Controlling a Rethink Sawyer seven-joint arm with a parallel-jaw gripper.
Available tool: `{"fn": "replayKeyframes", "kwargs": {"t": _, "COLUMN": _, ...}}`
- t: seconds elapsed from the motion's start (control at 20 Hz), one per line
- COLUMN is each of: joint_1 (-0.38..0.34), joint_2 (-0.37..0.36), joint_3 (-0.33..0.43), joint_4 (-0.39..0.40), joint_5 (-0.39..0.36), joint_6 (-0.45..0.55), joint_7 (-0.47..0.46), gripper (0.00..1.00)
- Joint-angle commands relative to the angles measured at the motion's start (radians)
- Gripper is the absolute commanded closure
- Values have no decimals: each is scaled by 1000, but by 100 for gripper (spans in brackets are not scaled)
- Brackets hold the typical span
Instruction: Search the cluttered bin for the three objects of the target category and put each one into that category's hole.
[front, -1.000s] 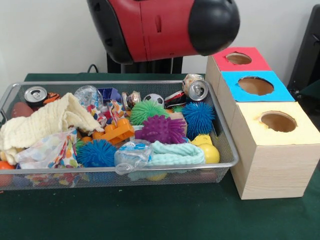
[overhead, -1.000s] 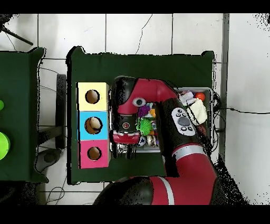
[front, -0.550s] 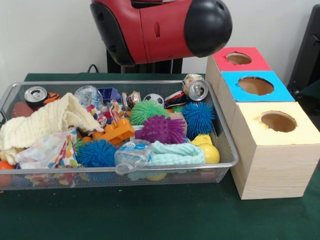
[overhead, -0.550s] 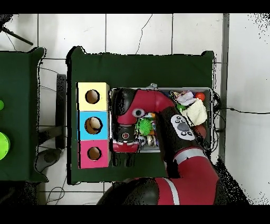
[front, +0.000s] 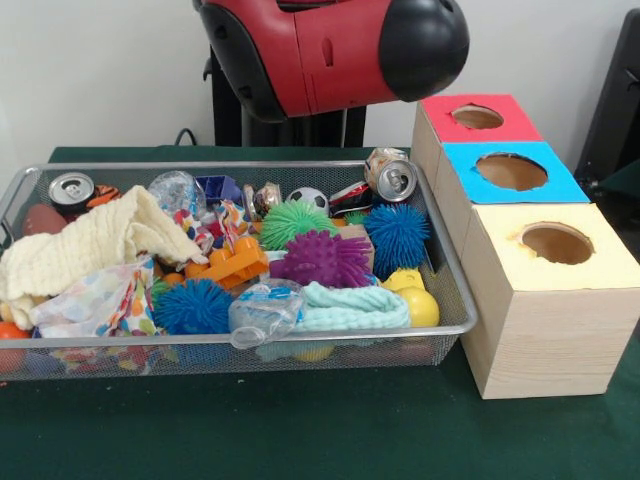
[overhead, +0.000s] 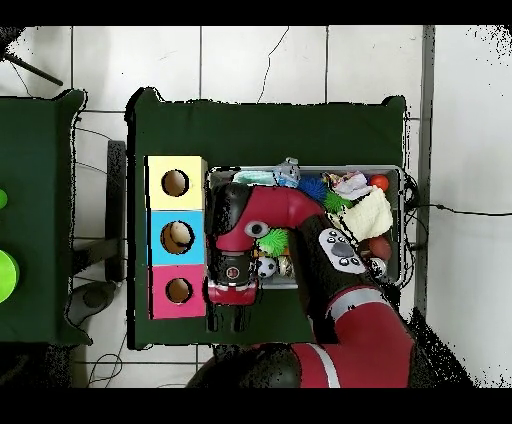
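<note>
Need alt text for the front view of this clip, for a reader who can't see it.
A wire mesh bin on a green table is heaped with clutter: spiky rubber balls, drink cans, cloths, a crushed plastic bottle. To its right stand three wooden boxes with round holes, topped red, blue and yellow. The red and black robot arm hangs overhead.

Arm shell (front: 320, 50): you see glossy red housing with a narrow dark slot recessed in its side
Joint cap (front: 422, 45): you see a rounded black dome closing the red shell's end
Rear collar (front: 232, 62): a black band borders the red housing
Column (front: 228, 118): you see a black upright below the shell
Control pad (overhead: 341, 251): a grey panel with dark buttons sits on the black link
Wrist disc (overhead: 231, 272): a small round mark on red casing
Lower link (overhead: 355, 345): red, with a pale ring band
</note>
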Motion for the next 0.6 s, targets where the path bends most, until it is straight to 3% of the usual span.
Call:
{"fn": "replayKeyframes", "kwargs": {"t": 0.05, "joint_1": -2, "joint_2": -8, "joint_3": -4, "joint_4": 42, "joint_5": -54, "joint_6": -88, "joint_7": 27, "gripper": 0}}
{"fn": "replayKeyframes", "kwargs": {"t": 0.25, "joint_1": 6, "joint_2": -2, "joint_3": -30, "joint_4": 33, "joint_5": -82, "joint_6": -107, "joint_7": 60, "gripper": 0}}
{"fn": "replayKeyframes", "kwargs": {"t": 0.6, "joint_1": 6, "joint_2": -12, "joint_3": -45, "joint_4": 65, "joint_5": -68, "joint_6": -143, "joint_7": 80, "gripper": 0}}
